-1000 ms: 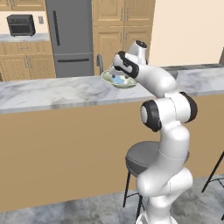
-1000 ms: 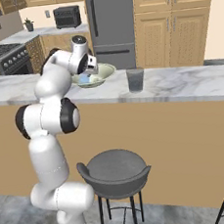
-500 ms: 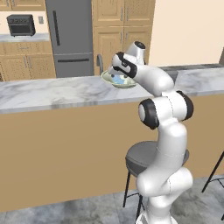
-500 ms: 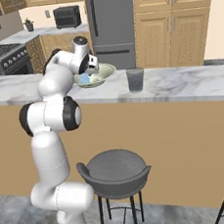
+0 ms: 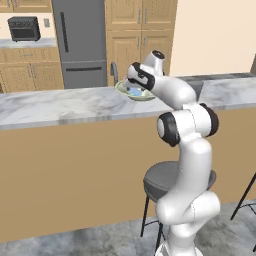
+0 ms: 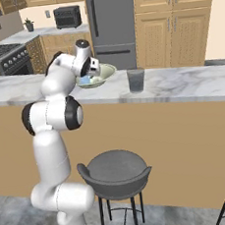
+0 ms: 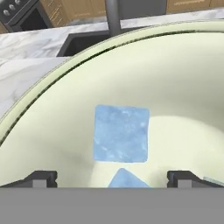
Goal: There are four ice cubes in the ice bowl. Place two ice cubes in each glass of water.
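The pale yellowish-green ice bowl (image 5: pixel 142 95) (image 6: pixel 105 74) stands on the marble counter, and its rim (image 7: pixel 43 89) curves across the hand view. My gripper (image 5: pixel 133 90) (image 6: pixel 88 78) (image 7: pixel 112 177) reaches down into the bowl, open, with nothing gripped between its fingertips (image 7: pixel 41 176). A pale blue ice cube (image 7: pixel 121 133) lies on the bowl's floor just ahead of the fingers. A second ice cube (image 7: pixel 127 178) shows partly, low between the tips. One glass of water (image 6: pixel 136 80) stands on the counter to the bowl's right, apart from it.
A dark sink (image 7: pixel 83 41) with a grey faucet (image 7: pixel 113 15) lies behind the bowl. A steel fridge (image 6: pixel 109 21) and wooden cabinets line the back wall. A grey stool (image 6: pixel 114 171) stands in front of the counter (image 5: pixel 55 107).
The hand has dipped a little lower and closer into the bowl. Its jaws have stayed open, and the bowl and glass have not moved.
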